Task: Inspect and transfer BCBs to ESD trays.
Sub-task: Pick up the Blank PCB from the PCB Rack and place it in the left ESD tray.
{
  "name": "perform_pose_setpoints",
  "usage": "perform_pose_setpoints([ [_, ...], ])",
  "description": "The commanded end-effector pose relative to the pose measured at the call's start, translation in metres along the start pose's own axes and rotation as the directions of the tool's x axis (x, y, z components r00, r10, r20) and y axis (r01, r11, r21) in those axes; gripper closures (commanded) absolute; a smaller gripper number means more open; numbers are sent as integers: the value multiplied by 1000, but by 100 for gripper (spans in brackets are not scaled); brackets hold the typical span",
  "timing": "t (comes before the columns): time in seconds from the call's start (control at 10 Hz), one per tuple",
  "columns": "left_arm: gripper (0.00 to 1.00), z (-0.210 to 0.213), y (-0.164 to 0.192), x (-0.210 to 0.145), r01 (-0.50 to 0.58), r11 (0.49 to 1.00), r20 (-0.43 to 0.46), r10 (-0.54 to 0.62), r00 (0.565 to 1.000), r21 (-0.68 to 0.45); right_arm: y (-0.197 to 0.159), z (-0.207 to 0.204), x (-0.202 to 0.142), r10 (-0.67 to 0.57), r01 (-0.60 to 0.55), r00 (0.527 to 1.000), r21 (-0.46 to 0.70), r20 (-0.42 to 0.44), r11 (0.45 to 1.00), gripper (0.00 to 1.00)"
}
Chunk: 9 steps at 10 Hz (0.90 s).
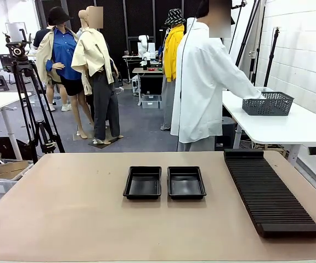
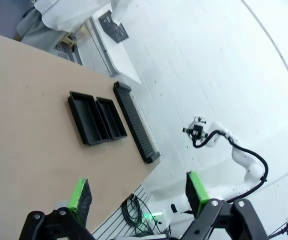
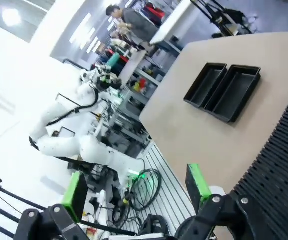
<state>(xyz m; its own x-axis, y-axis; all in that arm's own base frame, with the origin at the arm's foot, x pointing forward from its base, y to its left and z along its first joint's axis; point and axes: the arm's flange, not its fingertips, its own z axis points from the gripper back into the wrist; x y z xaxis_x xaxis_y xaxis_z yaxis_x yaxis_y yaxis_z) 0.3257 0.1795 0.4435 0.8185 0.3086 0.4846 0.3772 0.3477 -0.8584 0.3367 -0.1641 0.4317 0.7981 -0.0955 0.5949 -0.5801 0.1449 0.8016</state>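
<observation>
Setting: robotics lab or test workshop, indoors. Evidence: tan worktable (image 2: 24, 100) ahead of the left gripper (image 2: 138, 192), carrying two black ESD trays (image 2: 89, 120) and a ribbed slotted rack (image 2: 136, 127); white robot arm (image 2: 244, 160) further ahead, past the table edge; coiled cables (image 3: 144, 187) on the slatted metal deck beyond the right gripper (image 3: 136, 187); camera tripod (image 1: 23, 98); white-painted block wall (image 1: 306, 49); white bench (image 1: 289, 129) with grey mesh basket (image 1: 267, 103). Distant blurred shelving possibly holds equipment.

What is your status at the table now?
Left hand open, right hand open, both empty. ESD trays side by side, empty. Ribbed rack beside them, apart.
</observation>
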Motion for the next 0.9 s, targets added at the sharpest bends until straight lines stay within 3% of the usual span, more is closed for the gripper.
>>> perform_pose_setpoints([
  [0.0,0,-5,2,2,27,1000,21,-27,999,-11,-10,12,3,24,-26,998,32,55,999,0],
  [0.5,0,-8,1,6,70,996,32,-69,997,-49,-13,12,4,34,-36,999,51,35,998,0],
  [0.6,0,-10,3,2,6,1000,-9,-6,1000,-4,-12,13,-6,4,-5,999,26,38,1000,0],
  [0.8,0,-10,3,2,6,1000,-9,-6,1000,-4,-12,13,-6,4,-5,999,26,38,1000,0],
])
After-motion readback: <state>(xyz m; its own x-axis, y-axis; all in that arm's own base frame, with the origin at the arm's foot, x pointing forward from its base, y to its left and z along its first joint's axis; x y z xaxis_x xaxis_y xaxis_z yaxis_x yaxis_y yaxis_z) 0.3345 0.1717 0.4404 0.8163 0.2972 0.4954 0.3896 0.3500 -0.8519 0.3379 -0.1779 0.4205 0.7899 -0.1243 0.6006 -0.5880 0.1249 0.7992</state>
